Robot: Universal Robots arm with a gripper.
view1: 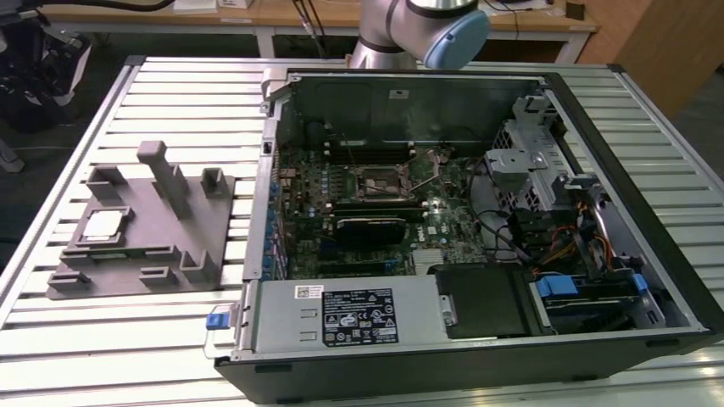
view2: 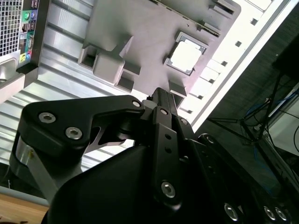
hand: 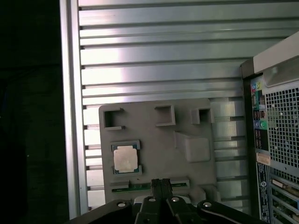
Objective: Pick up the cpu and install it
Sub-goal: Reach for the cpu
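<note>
Cpu (hand: 125,158) lies in grey fixture (hand: 187,121); closed gripper (hand: 161,182) faces it, apart.

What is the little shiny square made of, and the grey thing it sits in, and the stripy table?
The cpu looks metal on top: pale, silvery, catching light. The grey fixture holding it looks like matte plastic, dull and even. The table is probably ribbed aluminium, with bright streaks.
</note>
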